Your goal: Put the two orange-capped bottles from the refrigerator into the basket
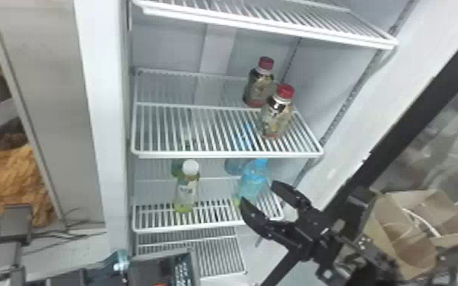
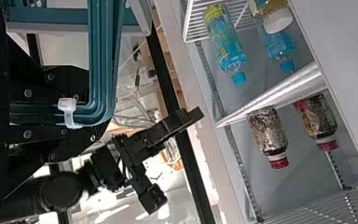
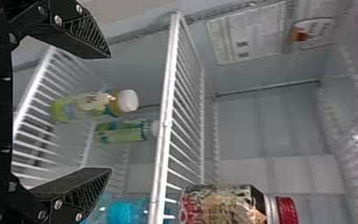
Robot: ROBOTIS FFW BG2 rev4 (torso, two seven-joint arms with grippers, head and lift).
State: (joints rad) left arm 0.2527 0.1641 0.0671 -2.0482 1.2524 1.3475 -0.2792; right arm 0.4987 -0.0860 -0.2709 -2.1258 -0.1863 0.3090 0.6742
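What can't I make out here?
- Head view: part of the rear red-capped bottle, behind the front one; bottom of the cardboard box, behind its wall.
- Left wrist view: base of a white-capped bottle, past the top edge.
- Right wrist view: part of a red-capped bottle, past the bottom edge.

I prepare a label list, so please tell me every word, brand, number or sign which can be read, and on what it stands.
No text can be read reliably.
White-capped bottle and blue-capped bottle: label print, too small.
Two red-capped bottles: label print, too small.
Refrigerator wall sticker: print, too small.
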